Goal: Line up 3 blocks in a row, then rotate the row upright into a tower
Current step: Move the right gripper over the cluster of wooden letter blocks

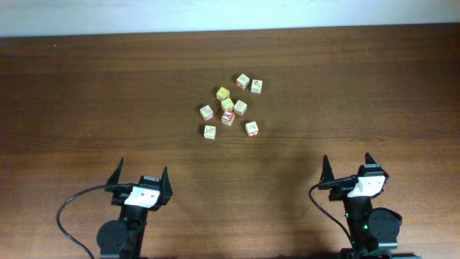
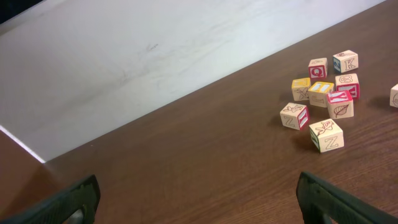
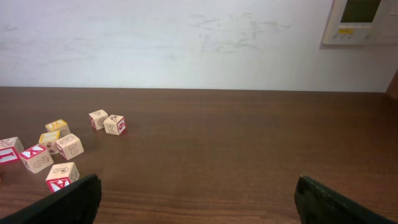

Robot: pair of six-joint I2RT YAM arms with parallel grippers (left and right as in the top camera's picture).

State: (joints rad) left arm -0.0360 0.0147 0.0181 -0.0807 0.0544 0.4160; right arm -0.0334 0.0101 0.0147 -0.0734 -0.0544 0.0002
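Several tiny wooden alphabet blocks (image 1: 228, 117) lie in a loose cluster at the table's centre. One has a red-framed face (image 2: 340, 104), also seen in the right wrist view (image 3: 35, 157). Pale cream blocks (image 1: 210, 132) (image 1: 251, 128) sit on the cluster's near edge, and two yellow-faced blocks (image 1: 223, 93) sit behind. My left gripper (image 1: 142, 169) is open near the front left, well short of the blocks. My right gripper (image 1: 346, 158) is open at the front right, also far from them. Both wrist views show bare wood between the fingers (image 2: 198, 180) (image 3: 198, 180).
A dark wooden table (image 1: 86, 86) meets a white wall (image 3: 186, 43) at its far edge. Two cream blocks (image 1: 243, 80) (image 1: 256, 86) sit apart at the back of the cluster. A wall panel (image 3: 364, 18) hangs at the upper right.
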